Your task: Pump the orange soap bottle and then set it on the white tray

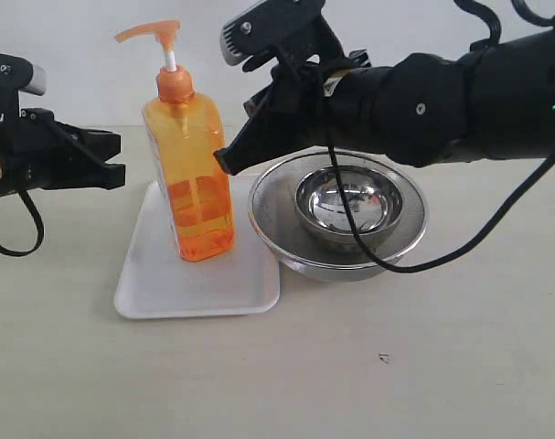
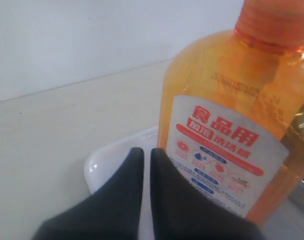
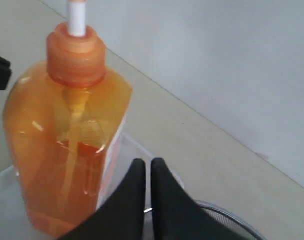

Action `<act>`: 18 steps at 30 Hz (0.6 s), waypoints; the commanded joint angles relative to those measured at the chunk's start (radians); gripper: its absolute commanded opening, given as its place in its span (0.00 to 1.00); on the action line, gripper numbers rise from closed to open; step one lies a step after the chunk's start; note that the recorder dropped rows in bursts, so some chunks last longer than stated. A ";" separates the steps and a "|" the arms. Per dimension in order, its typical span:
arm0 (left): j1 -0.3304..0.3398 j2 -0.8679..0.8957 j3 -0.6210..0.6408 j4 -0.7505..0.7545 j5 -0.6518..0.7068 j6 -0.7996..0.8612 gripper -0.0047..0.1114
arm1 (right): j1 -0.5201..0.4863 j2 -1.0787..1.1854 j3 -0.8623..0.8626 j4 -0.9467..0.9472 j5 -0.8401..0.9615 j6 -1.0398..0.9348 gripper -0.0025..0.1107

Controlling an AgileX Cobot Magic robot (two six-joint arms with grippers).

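The white tray [image 1: 154, 285] is seen nearest, and the orange soap bottle [image 1: 190, 174] is stood upright on it, so placement is judged done. Just beside it, steel bowls [image 1: 391, 240] are nested. The left gripper [image 1: 115, 170] and the right gripper [image 1: 226, 162] are held at about the same tilt, flanking the bottle, both clenched on nothing

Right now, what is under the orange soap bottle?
The white tray: the orange soap bottle stands upright on it, near the middle. The patch of tray below its base is covered, so anything lying there cannot be seen.
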State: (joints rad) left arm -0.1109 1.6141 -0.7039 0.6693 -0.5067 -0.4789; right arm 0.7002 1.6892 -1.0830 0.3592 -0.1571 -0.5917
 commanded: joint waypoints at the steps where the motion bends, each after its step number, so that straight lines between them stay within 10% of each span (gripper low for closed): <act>1: 0.002 0.015 -0.020 0.020 -0.018 0.000 0.08 | 0.018 -0.002 -0.006 -0.028 -0.018 0.000 0.03; 18: 0.002 0.067 -0.075 0.082 -0.016 -0.038 0.08 | 0.018 0.063 -0.039 -0.029 -0.020 0.007 0.03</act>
State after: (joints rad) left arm -0.1109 1.6831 -0.7667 0.7418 -0.5129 -0.5062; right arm 0.7172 1.7210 -1.0962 0.3410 -0.1839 -0.5917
